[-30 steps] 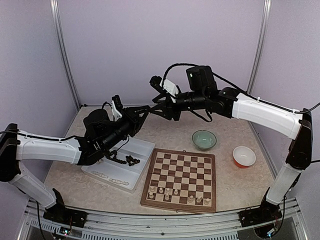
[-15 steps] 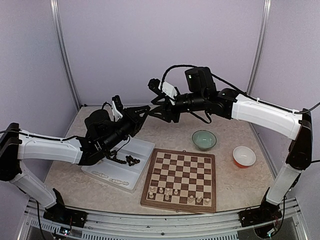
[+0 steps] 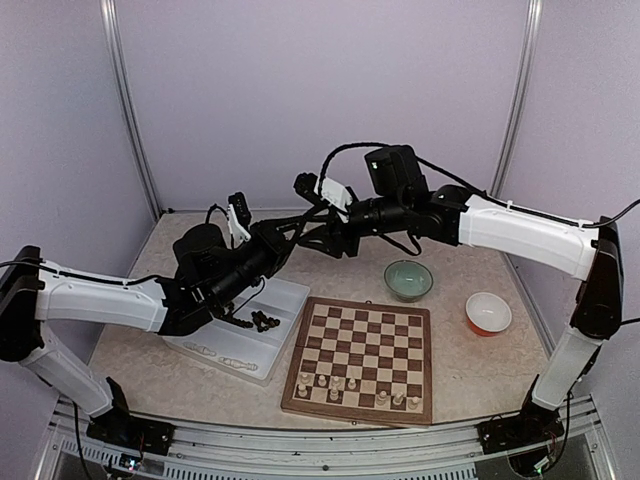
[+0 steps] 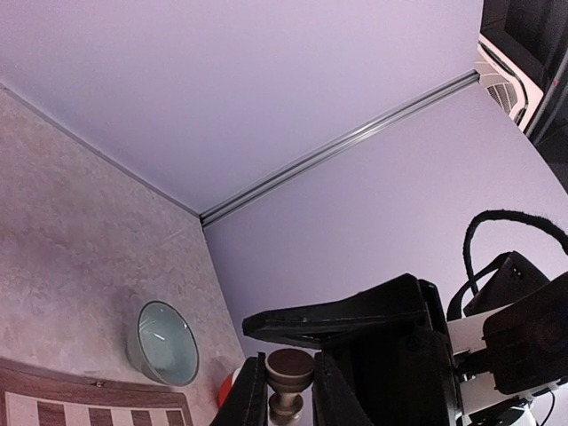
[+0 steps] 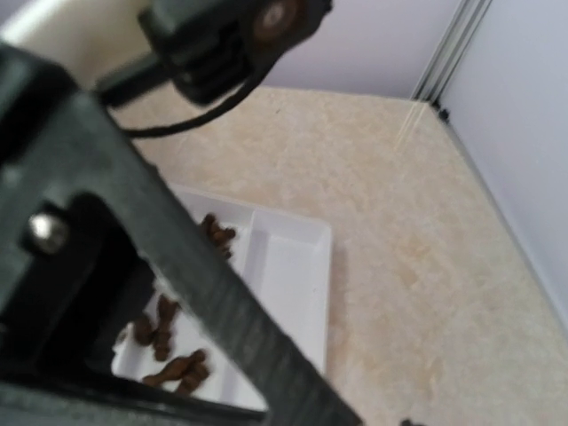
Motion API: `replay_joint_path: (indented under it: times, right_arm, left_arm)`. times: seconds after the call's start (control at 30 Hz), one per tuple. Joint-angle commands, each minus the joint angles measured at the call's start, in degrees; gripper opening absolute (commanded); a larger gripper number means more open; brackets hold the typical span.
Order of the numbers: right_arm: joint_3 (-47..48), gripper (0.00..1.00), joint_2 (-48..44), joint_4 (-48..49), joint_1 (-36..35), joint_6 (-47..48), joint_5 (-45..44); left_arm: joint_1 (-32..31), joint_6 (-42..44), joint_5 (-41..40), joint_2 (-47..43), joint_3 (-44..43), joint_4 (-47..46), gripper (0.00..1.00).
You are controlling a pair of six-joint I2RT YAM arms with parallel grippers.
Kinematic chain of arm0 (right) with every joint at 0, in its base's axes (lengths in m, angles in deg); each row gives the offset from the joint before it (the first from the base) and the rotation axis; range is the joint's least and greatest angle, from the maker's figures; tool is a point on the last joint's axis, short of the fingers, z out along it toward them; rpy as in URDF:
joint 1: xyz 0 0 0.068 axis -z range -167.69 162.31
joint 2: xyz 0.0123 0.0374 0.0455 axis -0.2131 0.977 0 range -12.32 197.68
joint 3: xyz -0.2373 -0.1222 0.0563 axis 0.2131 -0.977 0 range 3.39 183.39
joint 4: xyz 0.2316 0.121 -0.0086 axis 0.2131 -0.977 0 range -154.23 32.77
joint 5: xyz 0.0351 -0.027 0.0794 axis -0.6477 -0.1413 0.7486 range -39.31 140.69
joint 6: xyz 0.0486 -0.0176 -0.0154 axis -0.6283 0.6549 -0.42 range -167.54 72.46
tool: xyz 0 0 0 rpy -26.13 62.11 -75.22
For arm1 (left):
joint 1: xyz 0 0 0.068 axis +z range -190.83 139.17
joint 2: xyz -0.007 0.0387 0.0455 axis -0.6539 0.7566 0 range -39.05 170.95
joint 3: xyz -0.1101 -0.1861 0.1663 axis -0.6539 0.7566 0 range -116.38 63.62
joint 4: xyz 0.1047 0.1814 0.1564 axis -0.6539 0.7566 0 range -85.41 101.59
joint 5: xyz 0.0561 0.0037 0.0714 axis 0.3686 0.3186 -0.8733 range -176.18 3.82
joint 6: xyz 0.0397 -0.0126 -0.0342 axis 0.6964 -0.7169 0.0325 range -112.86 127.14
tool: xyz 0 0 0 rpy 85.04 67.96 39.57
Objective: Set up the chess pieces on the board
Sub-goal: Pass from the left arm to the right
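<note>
Looks like a mid-air handoff to me. The left tool [image 4: 288, 395] is pinched narrow on one dark chess piece [image 4: 290, 366]. It grips the piece so that the wide flat base sticks up at the fingertips. I'd guess that's on purpose, since it leaves the base free for the other arm to grab.

The right tool [image 3: 303, 224] is right up against it, high above the surface [image 3: 140, 340] and over the far end of the white tray [image 3: 285, 300]. Its wrist camera is mostly filled with its own black finger, so I can't tell how wide it is.

Why pass it at all? My read is that the tray sits on the left arm's side and the dark pieces belong on the far rows of the board [image 3: 362, 340], which the right arm probably reaches more easily.

More dark pieces [image 3: 264, 320] are heaped in one tray compartment. A handful of cream pieces [image 3: 337, 383] stand on the near rows of the board, and the far rows are bare, so the job is early on.

The green bowl [image 3: 408, 279] and the red bowl [image 3: 488, 313] sit off past the board's far right, out of the way.

The risk is timing: if the left tool lets go before the right one has closed on the piece, it drops.
</note>
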Motion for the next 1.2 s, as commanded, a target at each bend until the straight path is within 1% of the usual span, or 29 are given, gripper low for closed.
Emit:
replay_joint_path:
  times: [0.0,0.1,0.23,0.43,0.5,0.6,0.7,0.77,0.87,0.97,1.1,1.17]
  right_arm:
    - [-1.6,0.55,0.5,0.5,-0.8,1.5,2.7]
    - [-1.7,0.54,0.2,1.2,-0.8,0.6,2.4]
    - [-0.6,0.49,0.6,1.8,-0.8,-1.0,0.5]
    - [-0.2,0.32,0.8,2.9,-0.8,-2.8,-2.3]
    - [-0.2,0.28,0.6,3.1,-0.8,-3.4,-3.2]
    - [0.2,0.27,0.2,3.1,-0.7,-4.3,-5.1]
    - [0.5,0.30,-0.1,3.5,-0.7,-5.2,-7.5]
    - [0.7,0.30,0.0,3.4,-0.6,-5.2,-8.3]
    - [0.7,0.28,0.0,3.8,-0.3,-5.5,-9.4]
    - [0.6,0.23,-0.2,3.9,0.4,-5.9,-9.5]
    - [0.0,0.11,-1.1,3.8,1.7,-5.7,-8.6]
    - [-0.7,0.08,-1.7,3.8,2.3,-5.2,-7.7]
  left_arm:
    - [-0.9,1.5,1.7,-0.4,-1.5,-2.5,0.18]
    - [-0.9,1.5,2.0,-0.2,-1.7,-2.4,0.18]
    - [-0.9,0.9,3.5,0.7,-2.3,-2.8,0.18]
    - [-1.1,-0.1,5.1,2.8,-3.2,-2.8,0.18]
    - [-1.2,-0.3,5.1,3.3,-3.3,-2.5,0.18]
    - [-1.3,-0.9,4.9,3.9,-3.4,-2.1,0.19]
    - [-1.4,-1.1,4.9,4.3,-3.6,-1.8,0.19]
    - [-1.6,-1.0,5.0,4.5,-3.9,-1.7,0.19]
    - [-1.7,-0.9,5.2,4.9,-4.4,-1.4,0.18]
    - [-1.7,-0.9,5.2,4.9,-4.5,-0.9,0.18]
    - [-1.9,-0.9,4.9,4.5,-4.1,0.0,0.18]
    - [-1.8,-1.0,4.6,4.3,-3.9,0.3,0.19]
